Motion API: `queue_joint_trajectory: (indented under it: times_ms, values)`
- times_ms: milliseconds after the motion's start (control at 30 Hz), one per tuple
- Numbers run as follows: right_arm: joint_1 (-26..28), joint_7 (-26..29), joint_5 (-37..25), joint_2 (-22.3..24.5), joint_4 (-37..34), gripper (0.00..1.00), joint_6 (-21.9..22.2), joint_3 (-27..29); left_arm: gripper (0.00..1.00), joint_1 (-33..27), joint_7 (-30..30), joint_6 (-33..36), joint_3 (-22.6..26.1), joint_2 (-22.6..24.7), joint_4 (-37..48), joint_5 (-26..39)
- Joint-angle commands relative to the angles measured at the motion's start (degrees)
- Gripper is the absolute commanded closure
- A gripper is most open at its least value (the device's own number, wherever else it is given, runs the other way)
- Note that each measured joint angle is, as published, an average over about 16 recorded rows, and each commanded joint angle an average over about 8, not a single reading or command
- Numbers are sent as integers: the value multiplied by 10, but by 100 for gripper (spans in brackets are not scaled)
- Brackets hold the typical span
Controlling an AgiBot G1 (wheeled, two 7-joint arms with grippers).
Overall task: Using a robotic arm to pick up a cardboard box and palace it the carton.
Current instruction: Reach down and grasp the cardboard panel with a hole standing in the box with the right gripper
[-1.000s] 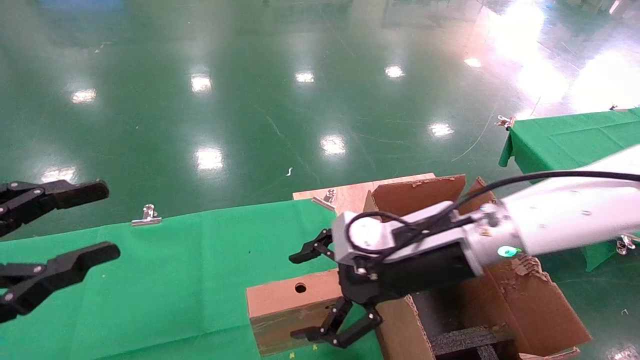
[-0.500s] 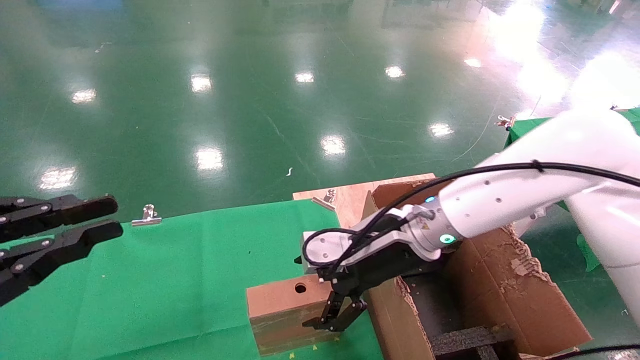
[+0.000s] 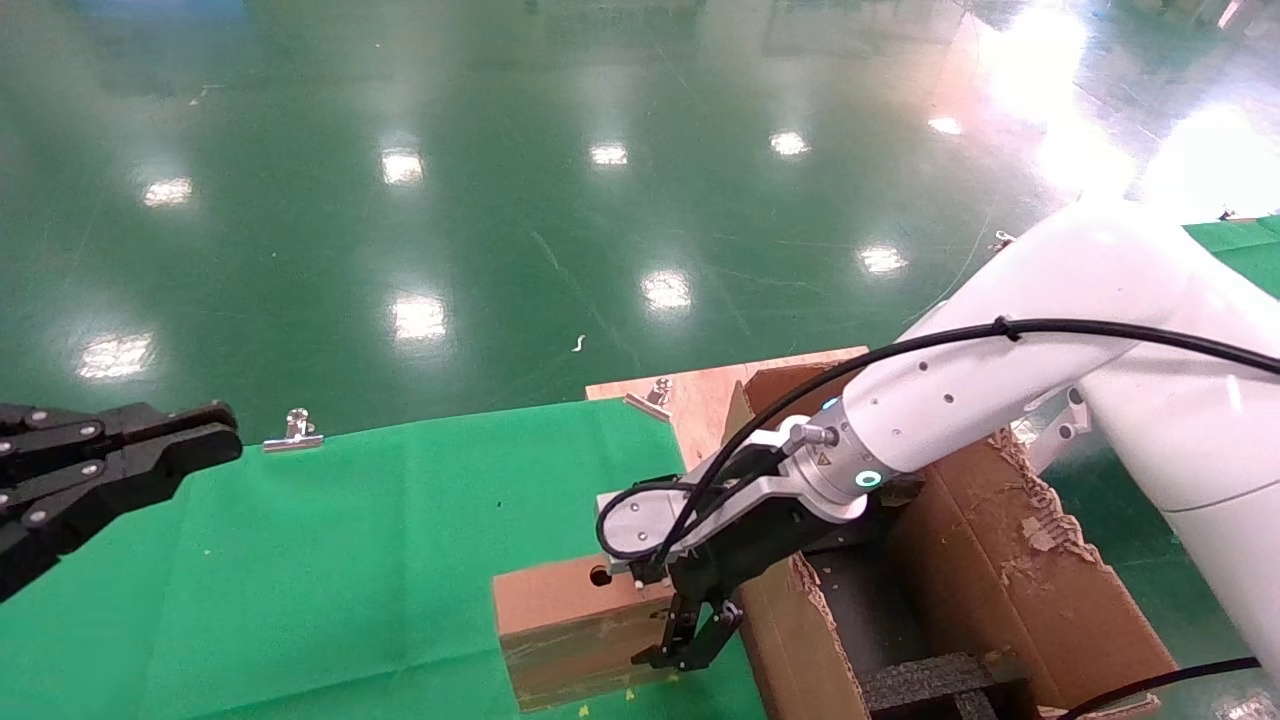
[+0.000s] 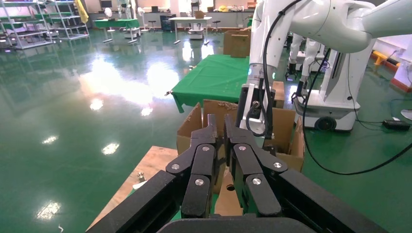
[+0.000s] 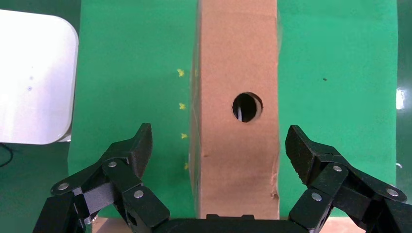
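Note:
The small brown cardboard box (image 3: 560,620) with a round hole lies on the green cloth, against the carton's left wall. The large torn-flap carton (image 3: 1010,590) with black foam inside stands at the right. The white robotic arm (image 3: 960,400) reaches down over the carton's wall. My right gripper (image 3: 690,628) is open and straddles the box's right end. In the right wrist view the box (image 5: 238,145) runs between the spread fingertips (image 5: 141,145) without touching them. My left gripper (image 3: 205,447) is shut and empty, hovering at the far left. It also shows in the left wrist view (image 4: 218,124).
The green-clothed table (image 3: 350,560) spreads left of the box. A metal clip (image 3: 293,432) sits on its far edge. A wooden board (image 3: 700,385) lies behind the carton. Another green table (image 3: 1235,235) stands at the far right. Shiny green floor lies beyond.
My right gripper has come down and leftward onto the box's right end, its fingers now on either side. My left gripper has closed from wide open.

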Motion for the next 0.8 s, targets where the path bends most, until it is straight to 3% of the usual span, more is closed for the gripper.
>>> queue_joint_trajectory:
  times_ms: [33, 100, 800]
  values:
    - [3, -1, -3, -2, -2, 88, -1, -6, 0, 0, 0, 0, 0, 0, 0, 0]
    - [3, -1, -2, -1, -2, 100, 0, -5, 0, 0, 0, 0, 0, 0, 0, 0]
    - [-1, 0, 3, 1, 1, 100, 1, 1, 0, 0, 0, 0, 0, 0, 0, 0]
